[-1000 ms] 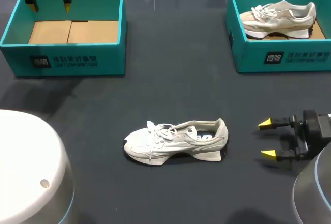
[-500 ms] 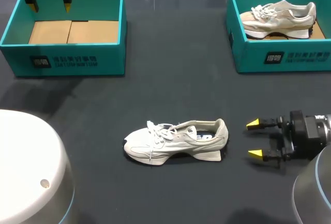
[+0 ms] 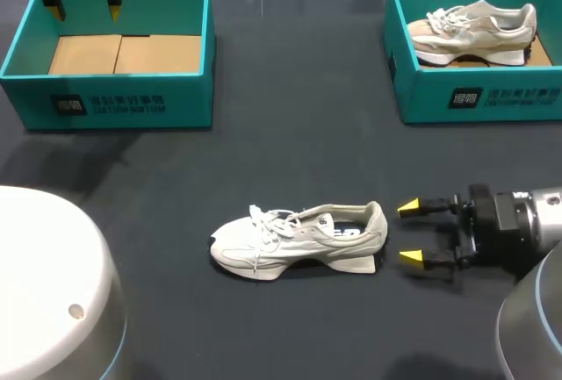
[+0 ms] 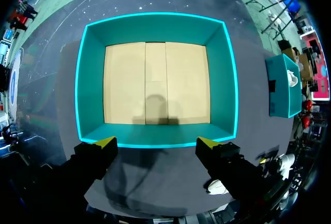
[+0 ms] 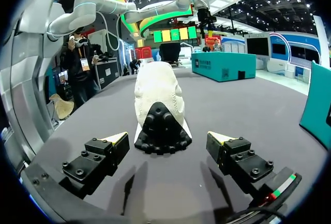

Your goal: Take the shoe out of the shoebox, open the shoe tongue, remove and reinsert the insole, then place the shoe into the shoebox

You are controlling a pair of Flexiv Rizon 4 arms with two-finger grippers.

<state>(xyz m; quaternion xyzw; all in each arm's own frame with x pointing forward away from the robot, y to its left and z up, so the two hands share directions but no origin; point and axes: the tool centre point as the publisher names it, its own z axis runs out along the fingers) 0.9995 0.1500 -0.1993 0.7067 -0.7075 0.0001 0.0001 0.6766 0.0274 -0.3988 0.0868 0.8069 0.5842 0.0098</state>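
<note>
A white sneaker [image 3: 299, 240] stands upright in the middle of the dark table, toe to the left, heel to the right. My right gripper [image 3: 411, 233] is open just right of the heel, fingers pointing at it. In the right wrist view the sneaker's heel [image 5: 161, 125] stands just ahead of the open right gripper [image 5: 168, 138], centred between the yellow tips and not touched. My left gripper [image 3: 84, 7] hangs open over the far rim of the empty teal shoebox [image 3: 110, 99] at back left. The left wrist view looks down on that shoebox [image 4: 155, 27] past the open left gripper [image 4: 156, 142].
A second teal shoebox [image 3: 474, 90] at back right holds a beige sneaker [image 3: 474, 33]. Part of it [image 4: 282, 87] shows off to one side in the left wrist view. White robot bodies [image 3: 48, 292] fill the near left and right corners.
My right gripper has slid left across the table towards the sneaker's heel, staying open. The left arm and the sneaker have not moved.
</note>
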